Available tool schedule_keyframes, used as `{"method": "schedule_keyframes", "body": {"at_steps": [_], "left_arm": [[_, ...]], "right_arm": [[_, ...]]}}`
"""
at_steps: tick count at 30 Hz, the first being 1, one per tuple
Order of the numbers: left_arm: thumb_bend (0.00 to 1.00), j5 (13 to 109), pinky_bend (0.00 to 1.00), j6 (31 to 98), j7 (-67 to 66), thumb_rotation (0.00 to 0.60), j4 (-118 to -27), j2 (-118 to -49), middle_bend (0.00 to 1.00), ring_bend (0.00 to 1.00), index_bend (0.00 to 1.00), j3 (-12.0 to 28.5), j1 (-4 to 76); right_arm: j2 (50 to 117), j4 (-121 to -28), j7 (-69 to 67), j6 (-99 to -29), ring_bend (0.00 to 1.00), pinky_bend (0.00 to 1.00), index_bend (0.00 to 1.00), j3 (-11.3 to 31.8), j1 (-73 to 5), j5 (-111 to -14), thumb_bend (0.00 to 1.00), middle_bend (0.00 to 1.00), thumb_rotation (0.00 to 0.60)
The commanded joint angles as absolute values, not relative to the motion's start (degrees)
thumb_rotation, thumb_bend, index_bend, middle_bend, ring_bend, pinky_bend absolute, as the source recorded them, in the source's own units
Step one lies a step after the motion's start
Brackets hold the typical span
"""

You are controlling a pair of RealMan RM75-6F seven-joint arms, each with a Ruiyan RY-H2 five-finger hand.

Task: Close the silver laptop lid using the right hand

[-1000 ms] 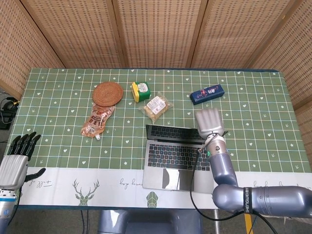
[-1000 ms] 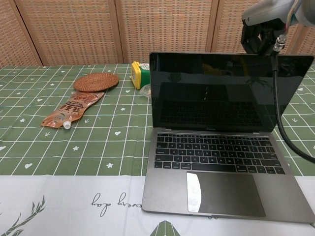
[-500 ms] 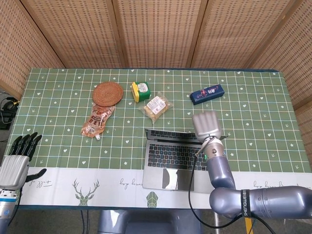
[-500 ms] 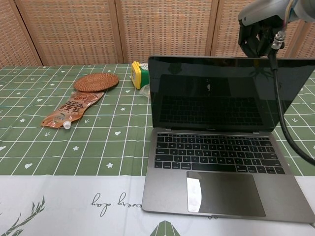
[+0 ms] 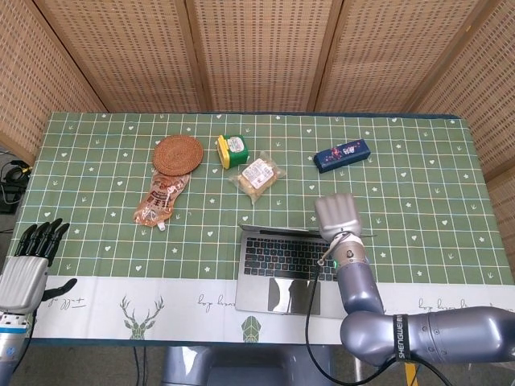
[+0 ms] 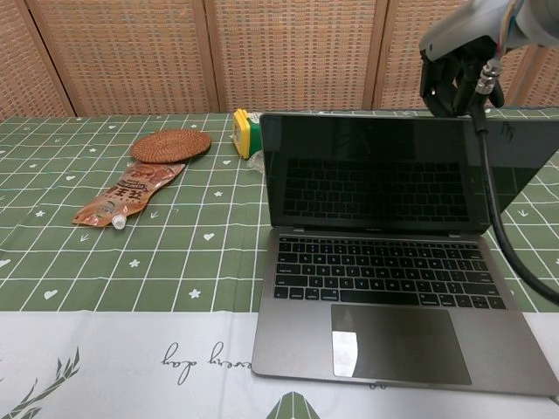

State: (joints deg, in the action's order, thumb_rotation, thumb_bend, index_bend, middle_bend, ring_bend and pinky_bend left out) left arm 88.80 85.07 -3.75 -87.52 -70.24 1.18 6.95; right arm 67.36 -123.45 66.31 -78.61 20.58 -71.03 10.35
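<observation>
The silver laptop sits at the table's front edge, its lid partly lowered and tilted toward the keyboard. My right hand rests on the back of the lid's top edge, fingers curled into a fist, holding nothing. In the head view the lid shows only as a thin edge beside the hand. My left hand hangs off the table's front left corner, fingers spread, empty.
Behind the laptop lie a wrapped snack, a yellow-green box, a blue packet, a round woven coaster and an orange pouch. A cable hangs from my right wrist past the laptop's right side.
My right hand has moved closer to me, pushing the lid further toward the keyboard. The left hand has not moved.
</observation>
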Motion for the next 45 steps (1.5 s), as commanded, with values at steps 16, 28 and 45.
{"method": "schedule_keyframes", "body": {"at_steps": [16,28,45], "left_arm": [[0.14,89.4,0.00,85.6,-3.4,0.600,-87.8,-69.9,0.00,0.00,0.00,0.9,6.8],[0.14,89.6,0.00,85.7,-3.3,0.600,-87.9,-69.8,0.00,0.00,0.00,0.9,6.8],[0.14,89.5,0.00,85.4,-3.3,0.600,-87.8,-69.9,0.00,0.00,0.00,0.9,6.9]], "right_arm": [[66.2,-126.9,67.5,-81.4,0.45,0.50,0.65,22.3,-74.5,18.9,1.00,0.52,0.600],[65.4,-128.0,68.1,-79.4,0.45,0.50,0.66,23.4,-75.5,23.4,1.00,0.52,0.600],[65.9,-126.9,70.1,-75.4,0.44,0.49,0.66,23.6,-77.2,31.1,1.00,0.52,0.600]]}}
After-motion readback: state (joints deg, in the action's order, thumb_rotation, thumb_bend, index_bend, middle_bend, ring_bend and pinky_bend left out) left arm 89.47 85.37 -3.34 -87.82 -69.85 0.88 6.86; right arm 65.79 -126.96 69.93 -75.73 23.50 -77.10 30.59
